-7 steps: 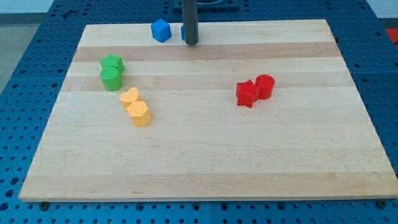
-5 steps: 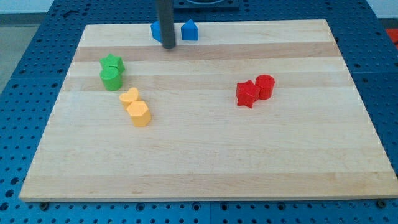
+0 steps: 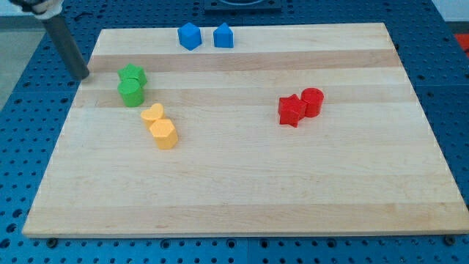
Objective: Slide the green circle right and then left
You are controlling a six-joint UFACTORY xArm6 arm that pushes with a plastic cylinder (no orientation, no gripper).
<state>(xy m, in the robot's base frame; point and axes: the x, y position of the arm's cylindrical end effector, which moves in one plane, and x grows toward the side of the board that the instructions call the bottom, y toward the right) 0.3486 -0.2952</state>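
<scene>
The green circle sits on the wooden board at the view's left, touching the green star just above it. My tip is at the board's left edge, to the left of the green star and up-left of the green circle, apart from both. The rod leans up toward the view's top left corner.
A yellow heart and a yellow hexagon lie just below-right of the green circle. Two blue blocks sit at the board's top edge. A red star and red cylinder are at the right.
My tip has swept from the top edge near the blue blocks leftward and down to the board's left edge beside the green pair. No block has moved.
</scene>
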